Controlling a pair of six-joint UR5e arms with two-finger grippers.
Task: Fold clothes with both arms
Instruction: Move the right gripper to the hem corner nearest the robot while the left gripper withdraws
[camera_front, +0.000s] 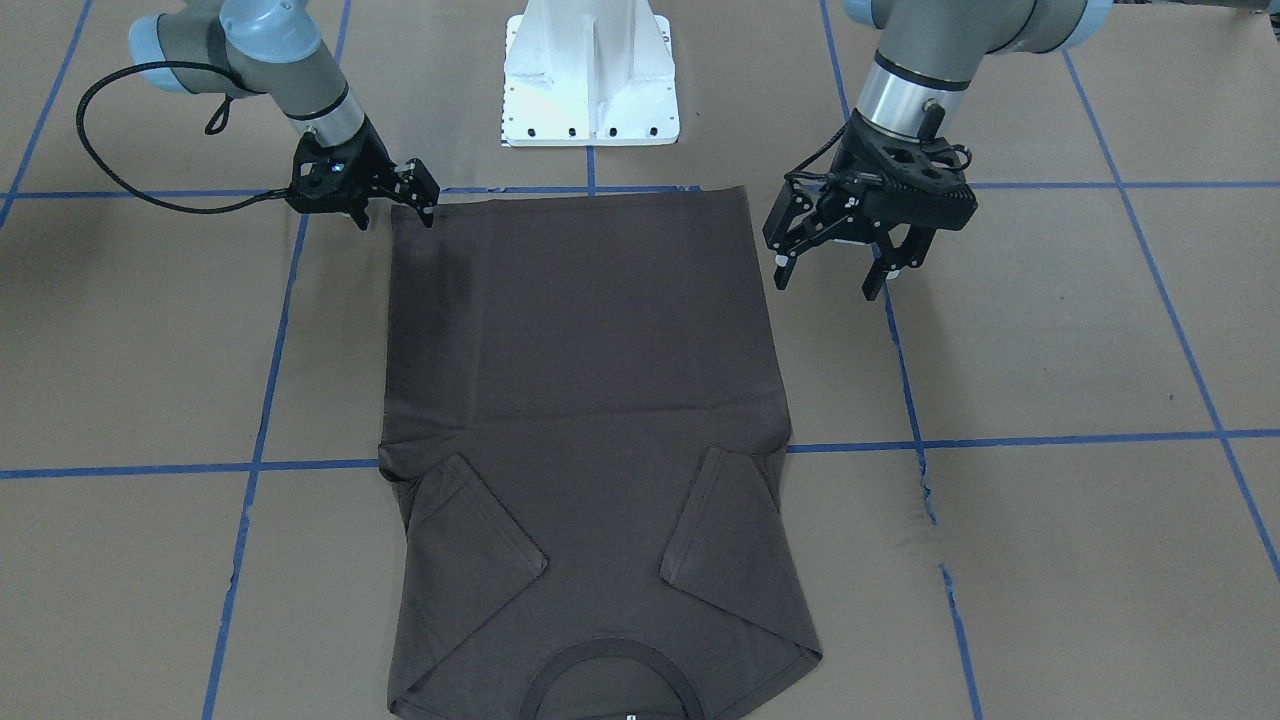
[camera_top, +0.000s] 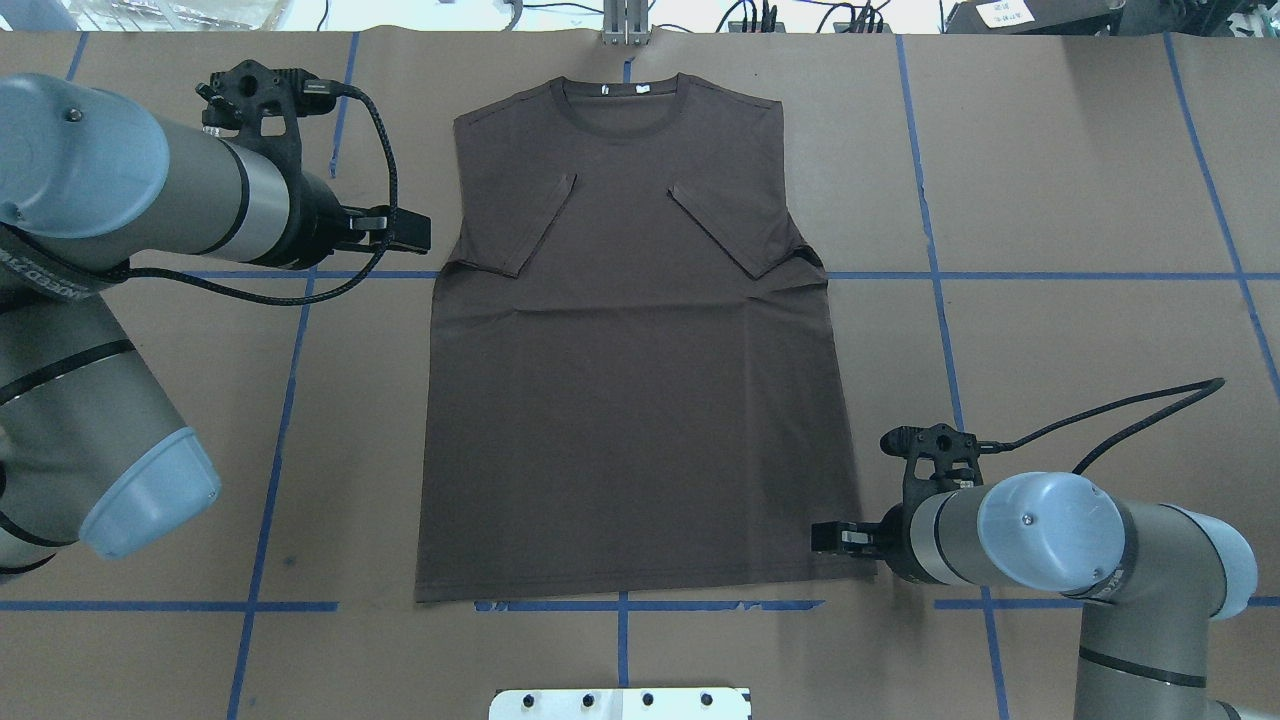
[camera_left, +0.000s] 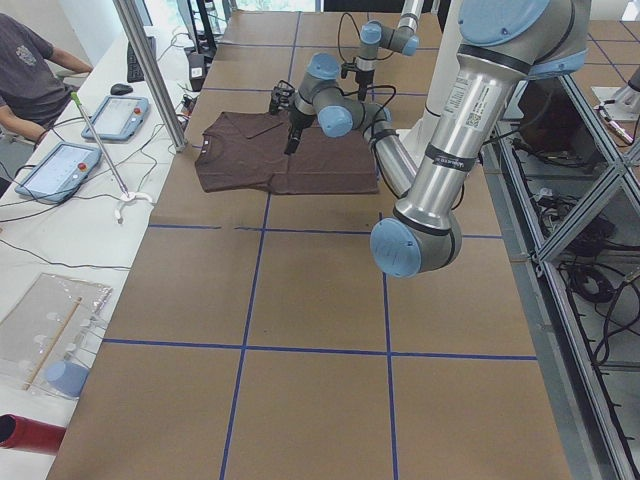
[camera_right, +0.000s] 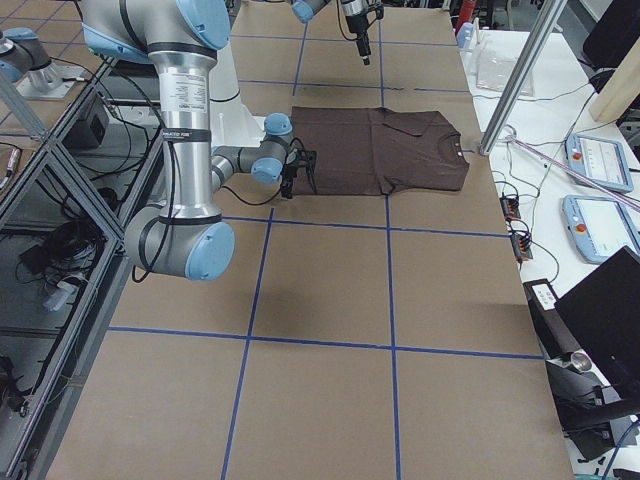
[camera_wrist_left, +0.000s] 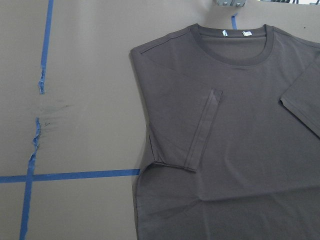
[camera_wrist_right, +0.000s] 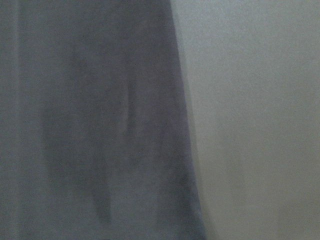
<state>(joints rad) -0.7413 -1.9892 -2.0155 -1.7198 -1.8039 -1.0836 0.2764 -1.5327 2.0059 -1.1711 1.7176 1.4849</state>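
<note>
The dark brown T-shirt (camera_top: 630, 400) lies flat on the brown paper with both short sleeves folded in over the chest. Its collar (camera_top: 622, 105) points away from the robot. My left gripper (camera_front: 828, 278) is open and hangs high above the table, beside the shirt's left sleeve side (camera_top: 410, 232); from up there the left wrist view looks down on the shirt (camera_wrist_left: 240, 125). My right gripper (camera_front: 393, 208) is open and low at the shirt's near right hem corner (camera_top: 835, 538), one finger on each side of that corner. The right wrist view shows blurred dark cloth (camera_wrist_right: 100, 120) and the lighter paper beside it.
The white pedestal base (camera_front: 590, 80) stands just behind the hem. Blue tape lines (camera_top: 300, 400) grid the paper, which has a small tear (camera_wrist_left: 37, 125). A metal pole (camera_left: 150, 70) and a side table with tablets (camera_left: 55, 165) and a seated person (camera_left: 25, 70) lie beyond the collar end.
</note>
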